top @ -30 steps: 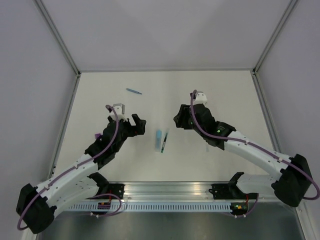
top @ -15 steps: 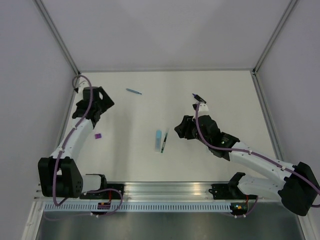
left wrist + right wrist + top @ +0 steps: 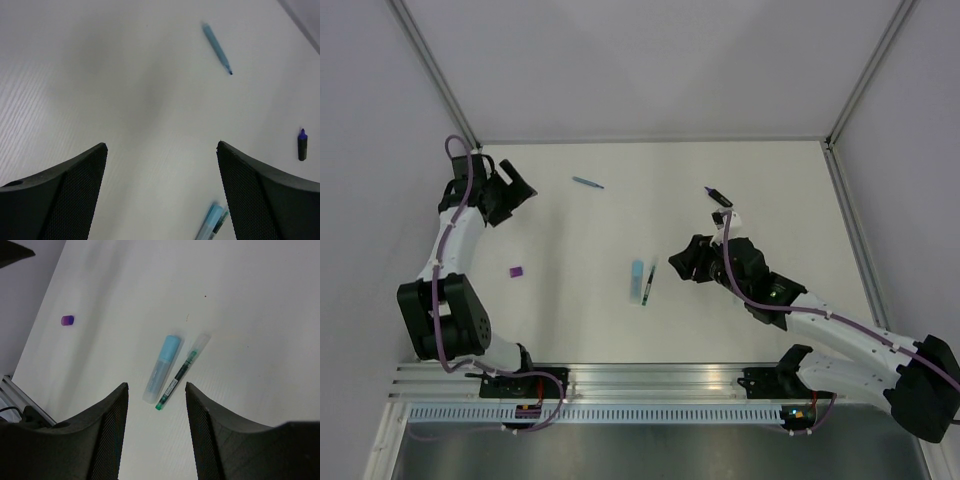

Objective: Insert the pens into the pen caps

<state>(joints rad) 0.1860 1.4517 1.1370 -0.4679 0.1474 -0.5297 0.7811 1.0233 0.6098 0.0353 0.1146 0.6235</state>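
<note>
The short purple plastic cap (image 3: 516,270) lay alone on the left side of the white table (image 3: 770,170). The stubby black-and-purple plastic marker (image 3: 717,196) lay toward the far right, well apart from it, with a purple tip showing at one end. Neither had been fully visible a second before. The cap came fully into view as the left arm swung off to the far-left corner, and the marker as the right arm drew back toward the middle. That pair therefore looked unjoined, with both pieces left to be picked up afresh.

The stubby pale-blue plastic highlighter (image 3: 161,369) and the thin dark pen (image 3: 180,375), green at its near tip, rested side by side in the centre, unmoved. The highlighter's far end was a fuller blue than its translucent barrel, but whether that was a seated cap could not be told. The thin blue pen (image 3: 216,48) had stayed at the far side, left of centre.

The left gripper (image 3: 161,146) hung over bare table, its jaws spread wide with nothing between them. The right gripper (image 3: 686,262) hovered just right of the central pair, its jaws likewise parted and empty.
</note>
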